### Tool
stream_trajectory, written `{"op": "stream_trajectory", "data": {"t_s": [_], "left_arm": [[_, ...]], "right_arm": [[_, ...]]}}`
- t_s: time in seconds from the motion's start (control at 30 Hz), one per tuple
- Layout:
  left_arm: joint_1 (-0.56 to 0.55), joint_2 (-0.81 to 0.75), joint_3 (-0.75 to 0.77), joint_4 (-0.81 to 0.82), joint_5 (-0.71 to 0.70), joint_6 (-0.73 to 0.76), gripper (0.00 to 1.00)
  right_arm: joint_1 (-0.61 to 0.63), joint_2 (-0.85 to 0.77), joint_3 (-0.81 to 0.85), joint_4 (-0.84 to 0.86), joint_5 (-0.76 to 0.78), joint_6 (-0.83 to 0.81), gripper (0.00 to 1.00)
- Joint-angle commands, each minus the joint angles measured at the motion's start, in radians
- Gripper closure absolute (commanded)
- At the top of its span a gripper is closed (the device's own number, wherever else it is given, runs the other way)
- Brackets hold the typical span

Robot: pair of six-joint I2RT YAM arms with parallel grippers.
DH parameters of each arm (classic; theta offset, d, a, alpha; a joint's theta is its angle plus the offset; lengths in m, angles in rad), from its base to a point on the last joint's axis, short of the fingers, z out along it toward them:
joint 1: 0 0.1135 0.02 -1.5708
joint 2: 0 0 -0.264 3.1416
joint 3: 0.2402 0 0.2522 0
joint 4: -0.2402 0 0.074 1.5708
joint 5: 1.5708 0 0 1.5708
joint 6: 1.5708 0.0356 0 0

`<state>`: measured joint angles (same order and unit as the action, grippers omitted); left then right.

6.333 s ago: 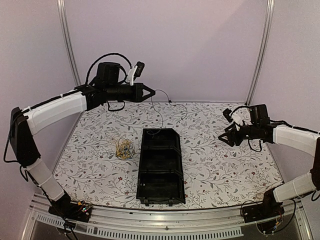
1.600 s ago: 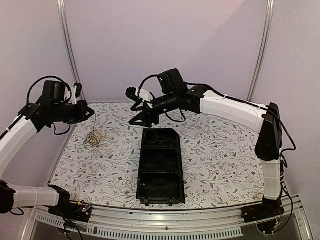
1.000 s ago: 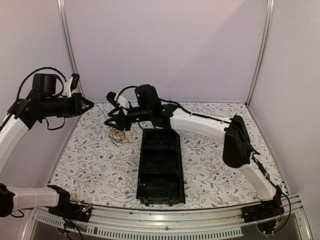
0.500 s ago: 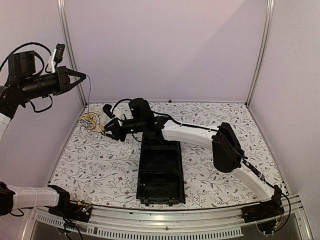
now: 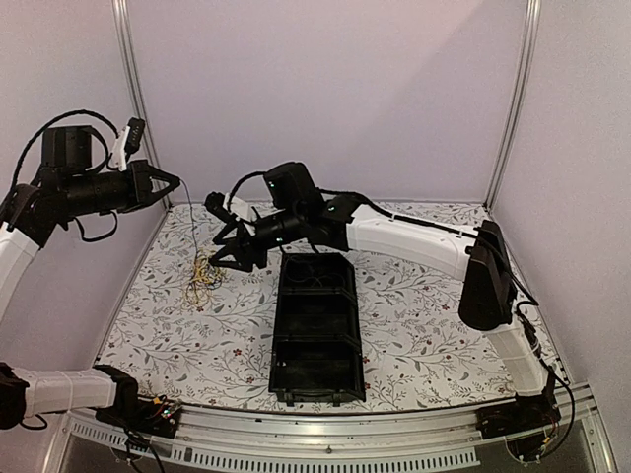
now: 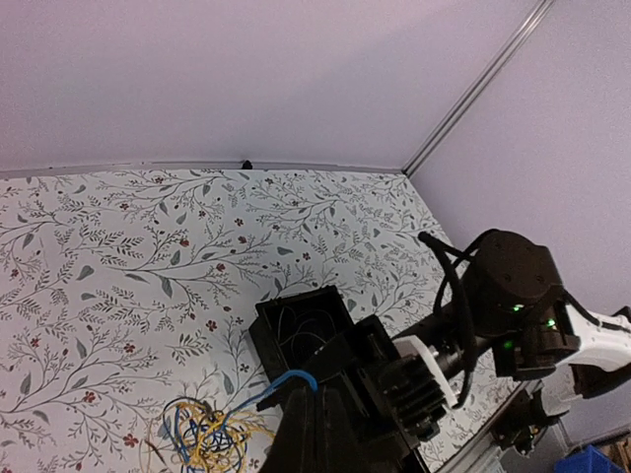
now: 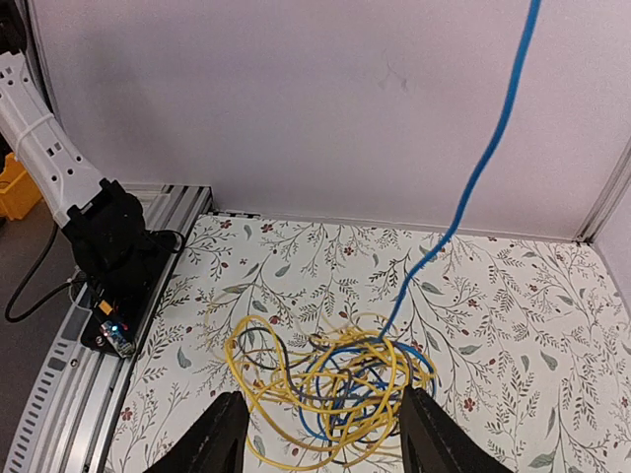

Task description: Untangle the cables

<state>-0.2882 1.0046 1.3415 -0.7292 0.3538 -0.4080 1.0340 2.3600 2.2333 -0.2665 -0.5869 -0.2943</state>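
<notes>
Floral-printed tabletop point(image 5: 424, 305) under lavender walls carried a black tray point(image 5: 315, 340) at its middle, and every place here is told from that tray. Left of the tray's far end hung the cables point(image 5: 205, 276), a loose heap of yellow, blue and dark wire held clear of the surface. One blue cable point(image 7: 483, 168) ran steeply up out of the heap, farther left of the tray, to the left gripper point(image 5: 175, 181). Its jaws were pressed together on the strand's end, high above the table. The right gripper point(image 7: 320, 434) hung between the tray's far-left corner and the heap, just above the loops, jaws apart with nothing between them. The heap thus hung directly below and slightly ahead of the right gripper, much the nearer arm, while the blue strand's long axis stood almost upright. Taking hold of the yellow loops looked like the right arm's job. A thin dark wire point(image 5: 314, 276) lay inside the tray's far compartment.
</notes>
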Motion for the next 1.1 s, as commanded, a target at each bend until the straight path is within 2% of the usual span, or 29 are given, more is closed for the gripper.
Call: {"op": "stream_trajectory", "data": {"t_s": [0.0,0.2,0.3,0.5,0.87,0.97,1.03,1.07], "left_arm": [[-0.009,-0.021,-0.034,0.056,0.006,0.005,1.0],[-0.011,-0.018,-0.074,0.091,0.036,0.005,1.0],[-0.011,-0.011,-0.074,0.105,0.059,0.002,1.0],[-0.014,-0.01,-0.07,0.105,0.069,-0.004,1.0],[-0.035,-0.017,-0.077,0.125,0.1,-0.046,1.0],[-0.043,-0.02,-0.067,0.126,0.097,-0.055,1.0],[-0.048,-0.021,-0.045,0.126,0.099,-0.063,1.0],[-0.05,-0.022,-0.029,0.126,0.099,-0.068,1.0]], "right_arm": [[-0.01,-0.07,-0.058,-0.077,0.023,-0.091,0.43],[-0.014,-0.067,-0.014,-0.056,-0.021,-0.061,0.36],[-0.014,-0.036,0.024,-0.013,0.031,-0.007,0.31],[-0.012,0.002,0.062,0.057,0.128,0.072,0.29],[0.005,0.074,0.1,0.145,-0.001,0.167,0.26],[0.009,0.092,0.112,0.18,0.002,0.219,0.37],[0.009,0.112,0.12,0.206,0.013,0.255,0.56],[0.008,0.121,0.122,0.215,0.018,0.274,0.69]]}}
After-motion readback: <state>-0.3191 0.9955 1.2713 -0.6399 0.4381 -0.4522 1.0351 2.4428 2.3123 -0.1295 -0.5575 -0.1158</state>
